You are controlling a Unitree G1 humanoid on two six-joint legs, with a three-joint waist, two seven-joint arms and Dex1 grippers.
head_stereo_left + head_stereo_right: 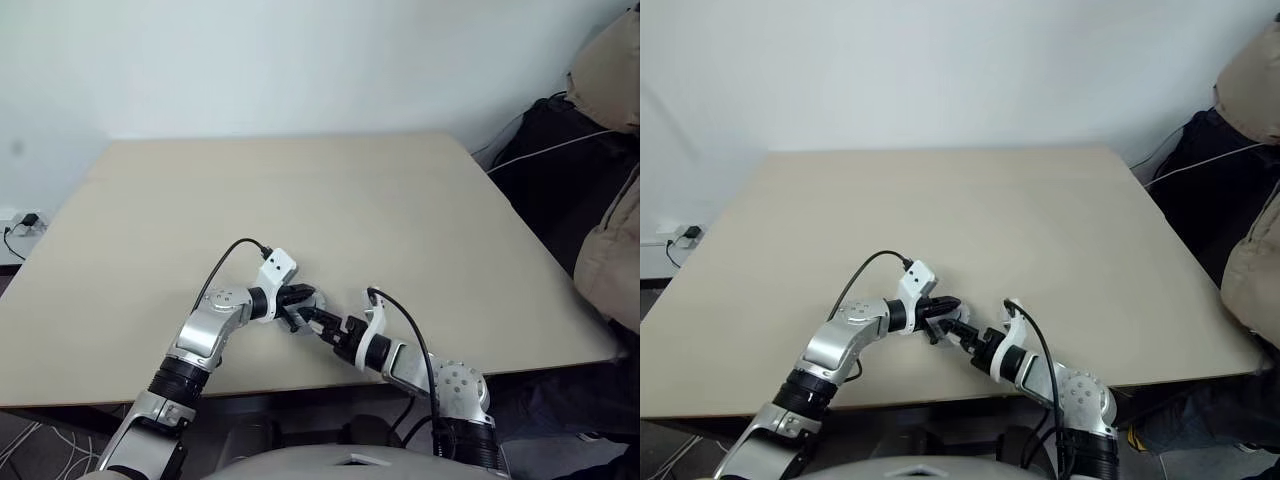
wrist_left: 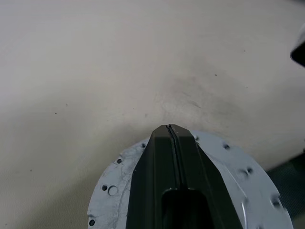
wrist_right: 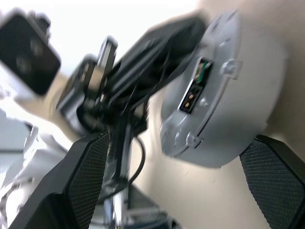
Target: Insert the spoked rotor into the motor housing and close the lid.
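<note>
Lid (image 3: 224, 90) | held by left jaws | between open right jaws

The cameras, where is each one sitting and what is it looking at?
Left eye view: on the head, looking down over the table; both arms show.
Right eye view: beside it, same scene.
Left wrist view: on the left arm, looking along the shut left gripper over the grey disc.
Right wrist view: on the right arm, its open right gripper either side of that disc.
Both wrist views share the disc.
</note>
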